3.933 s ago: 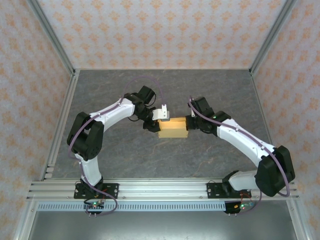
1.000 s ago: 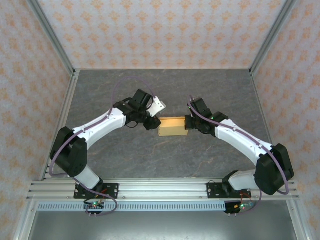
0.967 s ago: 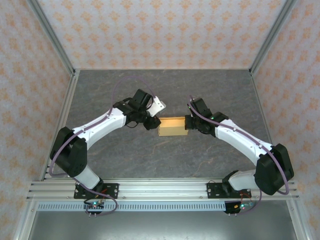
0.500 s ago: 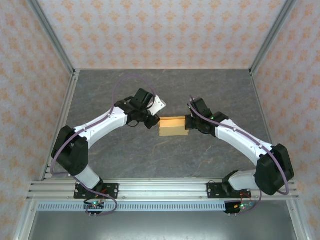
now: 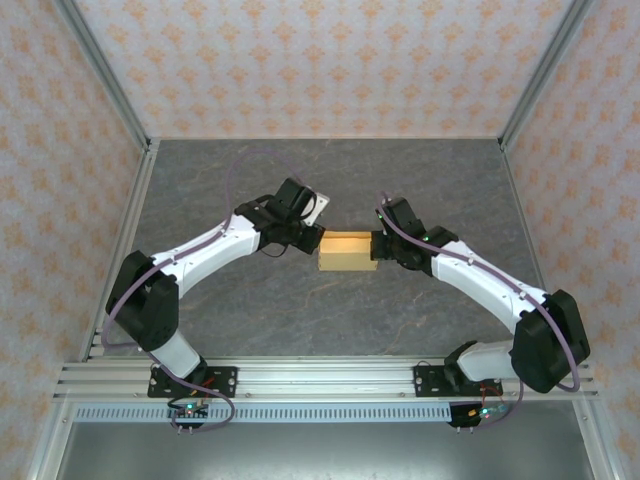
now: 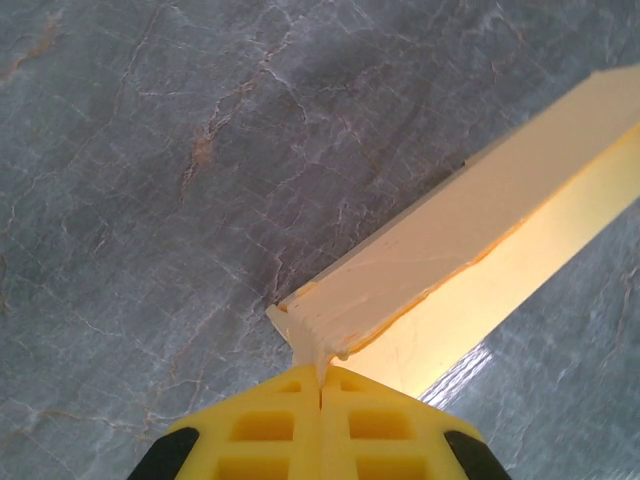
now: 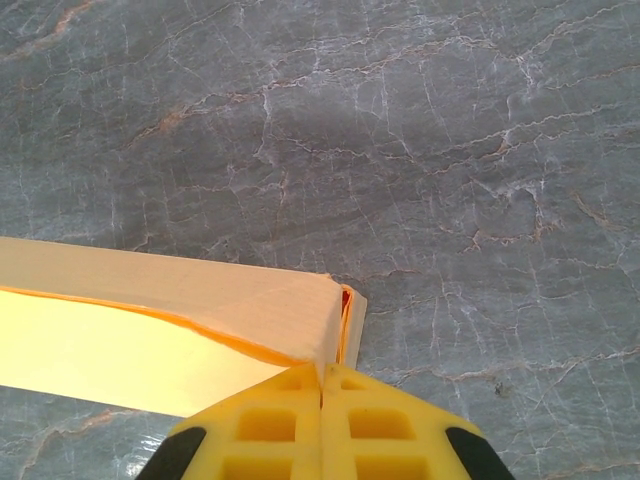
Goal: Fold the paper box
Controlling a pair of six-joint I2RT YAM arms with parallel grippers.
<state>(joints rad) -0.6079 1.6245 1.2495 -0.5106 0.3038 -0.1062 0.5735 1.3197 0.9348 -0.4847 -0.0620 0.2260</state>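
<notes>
I am pinching the left gripper tight onto one end corner of the raised, light-tan card paper box; the right gripper is clamping its opposite end. It is sitting between both arms, midway across the grey marbled tabletop.

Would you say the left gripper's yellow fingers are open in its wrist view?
No, the left gripper is shut, its yellow fingers pinching a corner of the light tan card box.

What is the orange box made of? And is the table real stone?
The box looks like thin matte card: it is pale tan, with sharp creases and thin layered edges at its corner. The table has a grey marble pattern with pale veins and a slight sheen. Whether it is real stone or a printed sheet, I cannot tell.
</notes>
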